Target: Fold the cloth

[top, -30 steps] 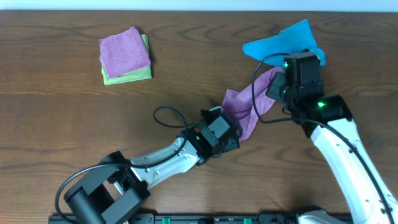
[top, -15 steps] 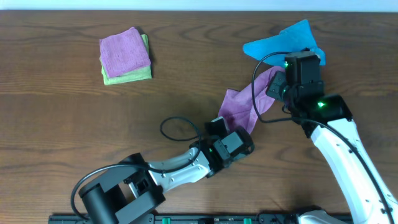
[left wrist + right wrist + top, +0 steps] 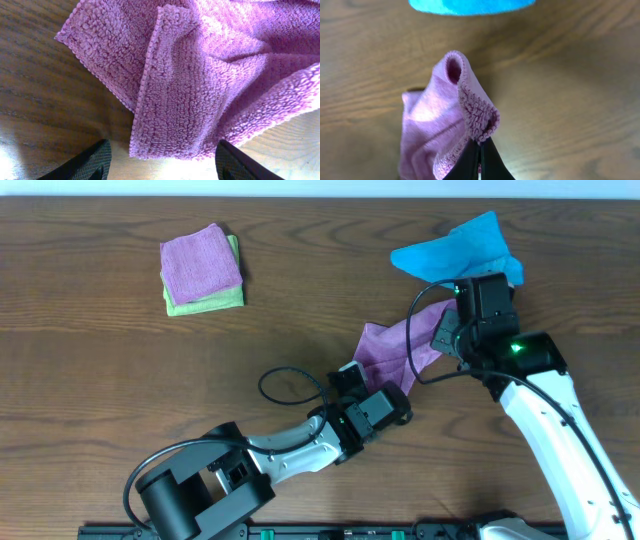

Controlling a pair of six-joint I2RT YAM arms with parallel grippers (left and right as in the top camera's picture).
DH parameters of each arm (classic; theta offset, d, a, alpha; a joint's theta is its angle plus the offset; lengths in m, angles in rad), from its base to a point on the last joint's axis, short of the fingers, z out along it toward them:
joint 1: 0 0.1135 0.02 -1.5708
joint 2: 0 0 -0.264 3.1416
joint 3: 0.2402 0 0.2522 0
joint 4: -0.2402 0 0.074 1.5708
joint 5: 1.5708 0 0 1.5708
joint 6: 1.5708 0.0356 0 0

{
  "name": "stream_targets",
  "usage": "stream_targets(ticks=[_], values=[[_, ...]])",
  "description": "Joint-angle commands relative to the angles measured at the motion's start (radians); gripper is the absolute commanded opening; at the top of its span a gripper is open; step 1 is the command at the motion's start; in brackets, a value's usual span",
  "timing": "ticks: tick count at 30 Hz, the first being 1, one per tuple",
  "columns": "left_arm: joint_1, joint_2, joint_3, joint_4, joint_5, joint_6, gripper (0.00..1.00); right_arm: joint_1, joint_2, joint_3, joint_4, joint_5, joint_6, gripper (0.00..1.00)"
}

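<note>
The left end effector (image 3: 160,161) stands wide apart at the near edge of the cloth (image 3: 200,80), holding nothing. The cloth lies crumpled mid-worktop (image 3: 100,380). The right end effector (image 3: 480,161) is clamped on its raised corner, near a blue cloth (image 3: 455,250).

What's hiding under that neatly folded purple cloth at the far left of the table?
A light-green cloth; only strips along two of its edges peek out. The folded purple cloth covers the rest, so anything else beneath is hidden.
</note>
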Motion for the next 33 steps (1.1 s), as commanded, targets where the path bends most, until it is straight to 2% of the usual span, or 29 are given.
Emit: stream_targets(ticks=[1,4,5,7,9,10,12,18,25,27,28,29,31,33], values=[[0.000,0.044,-0.009,-0.018,-0.021,-0.009,0.68,-0.008,0.005,0.008,-0.009,0.031,-0.005,0.01],[0.000,0.044,-0.009,-0.018,-0.021,-0.009,0.68,-0.008,0.005,0.007,-0.038,0.035,-0.005,0.01],[0.000,0.044,-0.009,-0.018,-0.021,-0.009,0.64,-0.008,0.005,0.005,-0.055,0.034,-0.004,0.01],[-0.001,0.044,-0.009,-0.018,-0.027,-0.009,0.49,-0.007,0.005,-0.003,-0.068,0.034,-0.005,0.02],[-0.002,0.044,-0.009,-0.018,-0.047,-0.009,0.55,-0.007,0.005,-0.020,-0.079,0.034,-0.005,0.02],[-0.002,0.044,-0.009,-0.018,-0.052,-0.009,0.56,-0.007,0.005,-0.027,-0.083,0.034,-0.004,0.02],[-0.002,0.044,-0.009,-0.014,-0.066,-0.008,0.52,-0.007,0.005,-0.040,-0.080,0.034,-0.001,0.02],[-0.002,0.045,-0.009,0.012,-0.115,-0.008,0.52,-0.007,0.005,-0.043,-0.084,0.034,-0.001,0.02],[-0.002,0.085,-0.009,0.101,-0.063,-0.008,0.52,-0.007,0.005,-0.043,-0.089,0.033,-0.001,0.02],[-0.002,0.091,-0.009,0.108,-0.048,-0.008,0.46,-0.007,0.005,-0.043,-0.088,0.034,-0.001,0.02],[-0.002,0.091,-0.009,0.108,-0.041,-0.006,0.37,-0.007,0.005,-0.043,-0.088,0.034,-0.002,0.01],[-0.002,0.091,-0.009,0.107,-0.039,0.010,0.20,-0.007,0.005,-0.043,-0.088,0.034,-0.001,0.01],[-0.002,0.091,-0.009,0.106,-0.039,0.039,0.11,-0.007,0.005,-0.043,-0.087,0.034,-0.001,0.01],[-0.002,0.091,-0.009,0.099,-0.036,0.041,0.10,-0.007,0.005,-0.043,-0.085,0.033,-0.001,0.02]])
